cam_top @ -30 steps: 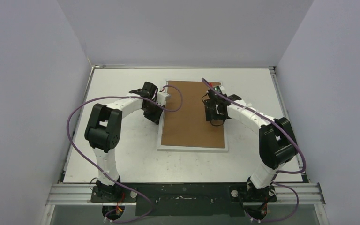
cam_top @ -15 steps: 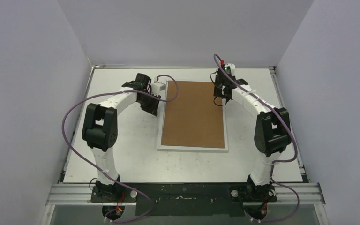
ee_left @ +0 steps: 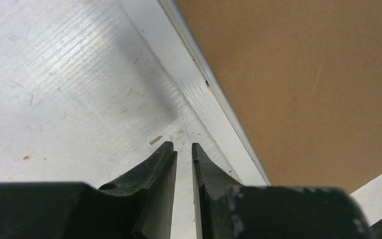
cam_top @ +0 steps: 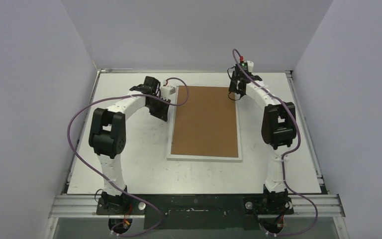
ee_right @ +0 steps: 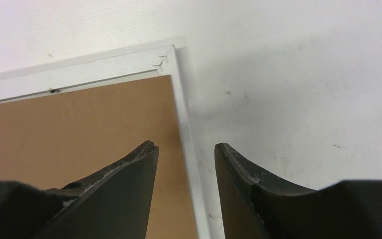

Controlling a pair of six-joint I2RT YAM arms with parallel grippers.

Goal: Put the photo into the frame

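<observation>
The white frame (cam_top: 204, 157) lies flat in the middle of the table with a brown backing board (cam_top: 206, 122) filling it. The photo is hidden. My left gripper (cam_top: 162, 112) hangs low just outside the frame's left edge (ee_left: 199, 89); its jaws (ee_left: 184, 145) stand a narrow slit apart with only bare table between them. My right gripper (cam_top: 235, 94) is open over the frame's far right corner (ee_right: 171, 52). One finger is above the board (ee_right: 79, 124) and the other above the table, and the gripper (ee_right: 185, 147) straddles the white edge without holding it.
The white table (cam_top: 129, 164) is walled in by pale panels on three sides. A metal rail (cam_top: 194, 205) with both arm bases runs along the near edge. Purple cables loop off each arm.
The right arm has swung from over the right side of the board out to the frame's far right corner, its jaws narrower than before. The left gripper has shifted slightly toward the far side, along the frame's left edge.
</observation>
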